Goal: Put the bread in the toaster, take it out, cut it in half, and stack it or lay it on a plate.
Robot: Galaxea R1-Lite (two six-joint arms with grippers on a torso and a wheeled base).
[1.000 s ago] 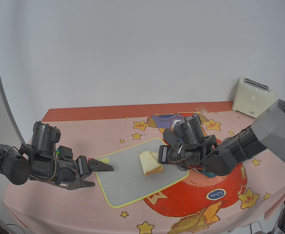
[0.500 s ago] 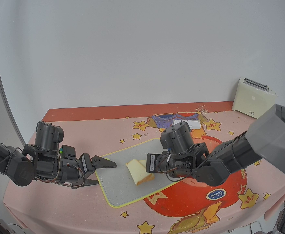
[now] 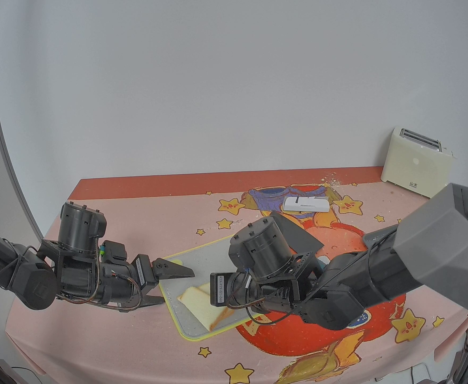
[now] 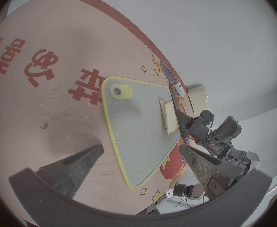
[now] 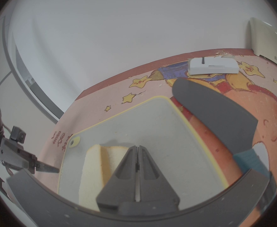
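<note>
Two pale, tan-crusted bread pieces point(image 3: 201, 301)

Black arms point(image 3: 26, 281) bear cylindrical wrists point(image 3: 82, 225) (thin cables point(image 3: 243, 294) looping); left gripper point(image 3: 176, 285) has triangular fingers point(image 3: 172, 268)

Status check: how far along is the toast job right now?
Seemingly done: the pale bread lies in what looks like two pieces on the grey yellow-rimmed cutting board, away from the cream toaster, grey-bladed knife set down beside the board. In hand: the right gripper, fingers shut, sits at the bread; the left gripper hangs open nearby. Left: plating.
</note>
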